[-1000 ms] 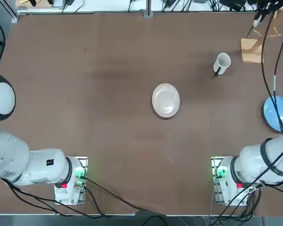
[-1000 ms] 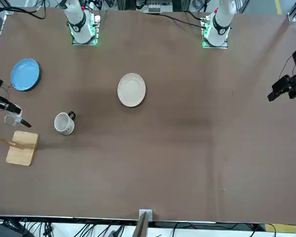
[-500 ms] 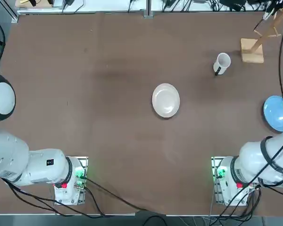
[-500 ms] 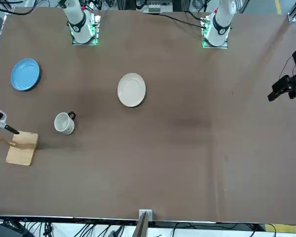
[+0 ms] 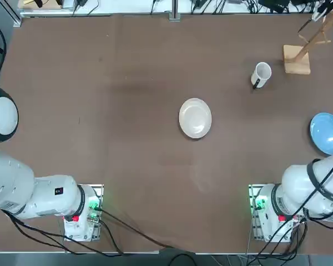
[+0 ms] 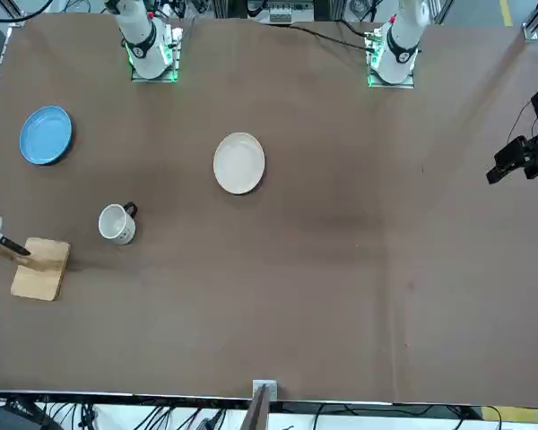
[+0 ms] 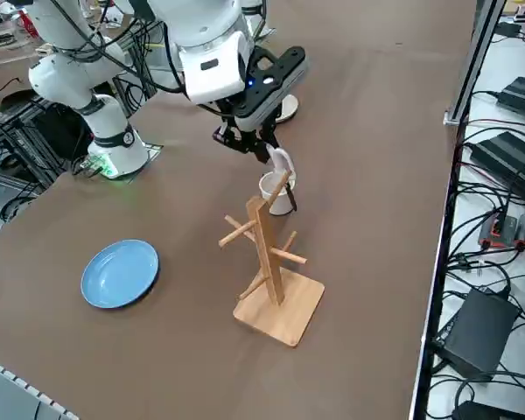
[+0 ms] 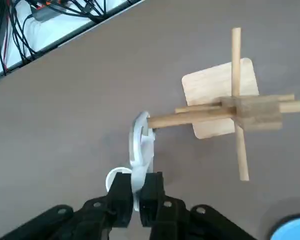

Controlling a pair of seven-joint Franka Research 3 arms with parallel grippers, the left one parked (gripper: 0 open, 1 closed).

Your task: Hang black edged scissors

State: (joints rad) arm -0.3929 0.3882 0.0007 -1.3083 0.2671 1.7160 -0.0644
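The right pincer [image 8: 136, 192] hangs above the brown surface [image 7: 367, 131], its black fingers [image 8: 121, 192] pinching the black edged scissors [image 8: 140, 150]. The scissors look pale and whitish; a handle loop sits at the tip of one peg of the wooden rack [image 8: 240, 107], near the middle of the wrist view. In the right side view the scissors [image 7: 282, 164] show just above the rack [image 7: 267, 254], with a white mug [image 7: 276, 194] behind them and a blue plate [image 7: 119, 273] at lower left.
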